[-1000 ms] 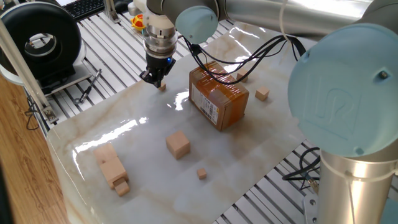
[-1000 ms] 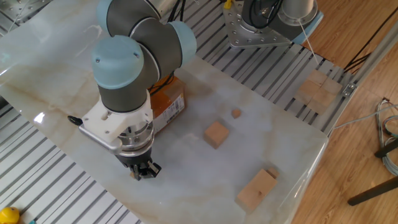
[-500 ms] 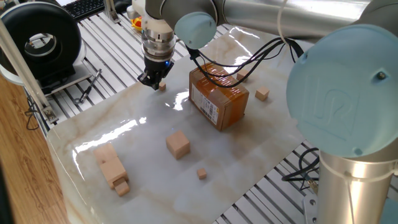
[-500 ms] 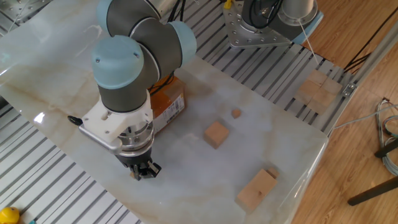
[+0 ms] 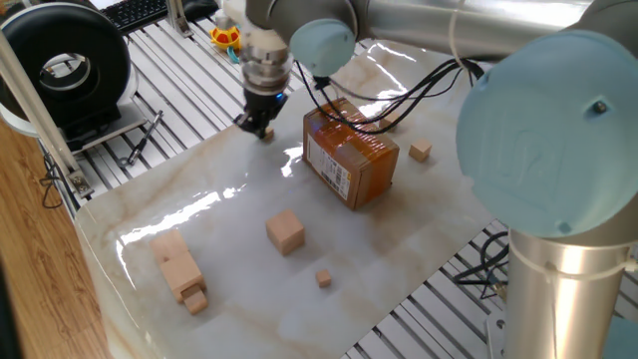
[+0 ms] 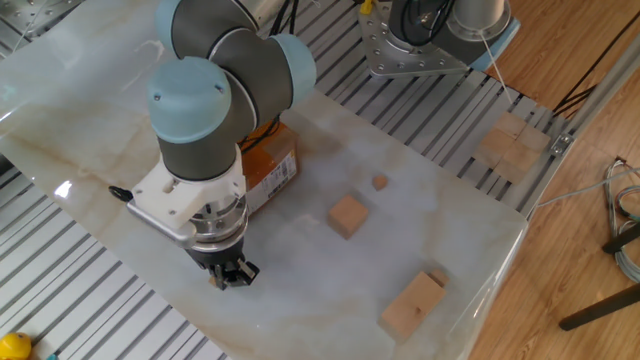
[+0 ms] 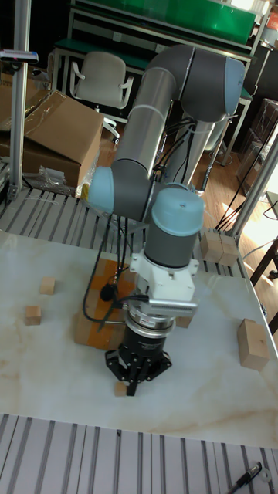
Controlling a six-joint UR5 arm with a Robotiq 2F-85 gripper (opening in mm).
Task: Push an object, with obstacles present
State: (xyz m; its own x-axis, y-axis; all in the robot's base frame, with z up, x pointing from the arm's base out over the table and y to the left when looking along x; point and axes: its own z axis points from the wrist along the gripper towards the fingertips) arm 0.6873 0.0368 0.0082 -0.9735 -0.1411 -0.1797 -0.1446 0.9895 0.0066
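The object, a tiny light-wood cube, lies near the table's edge, touching the fingertips of my gripper. The gripper points straight down with its fingers together and nothing held. The obstacles are apart from it. A brown taped cardboard box stands close behind the arm. A mid-sized wood cube sits mid-table. Long stacked wood blocks lie at a corner. Small cubes are scattered.
The marble table sits on a slatted metal frame. A black round device and a yellow toy lie off the table beyond the gripper. Two wood blocks rest on the frame's far corner.
In the one fixed view my gripper has shifted a little right and toward the back, and the tiny cube has slid slightly with it. The obstacles have not moved.
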